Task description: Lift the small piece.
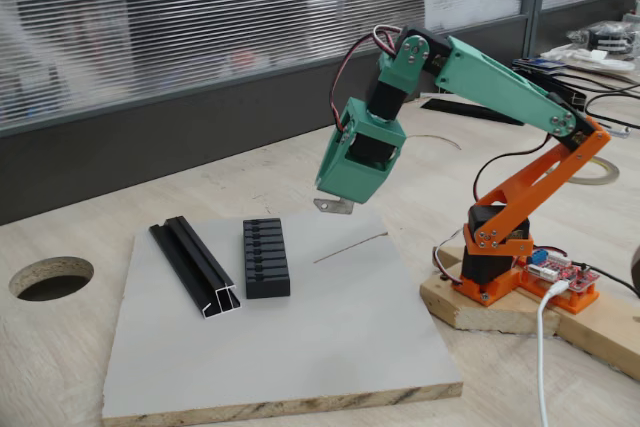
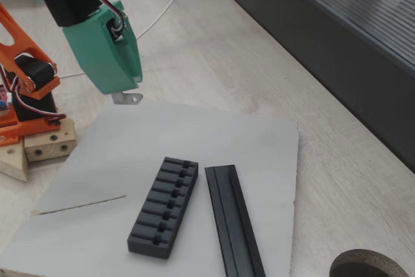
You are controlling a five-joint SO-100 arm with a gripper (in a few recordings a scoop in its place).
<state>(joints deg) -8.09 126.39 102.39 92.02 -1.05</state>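
Observation:
The small piece (image 1: 334, 206) (image 2: 128, 98), a tiny flat silver-grey metal tab with a hole, hangs in the air just above the far edge of the grey board. My green gripper (image 1: 340, 195) (image 2: 121, 91) is shut on it, with the tab sticking out below the fingertips. In both fixed views the gripper points down, above the board's back edge. The arm's orange base stands on a wooden block beside the board.
A grey board (image 1: 330, 327) (image 2: 214, 141) lies on the wooden table. On it are a ribbed black block (image 1: 266, 258) (image 2: 164, 206) and a long black channel rail (image 1: 195, 267) (image 2: 234, 222). A round hole (image 1: 50, 278) (image 2: 373, 265) is cut in the table. Cables run near the base.

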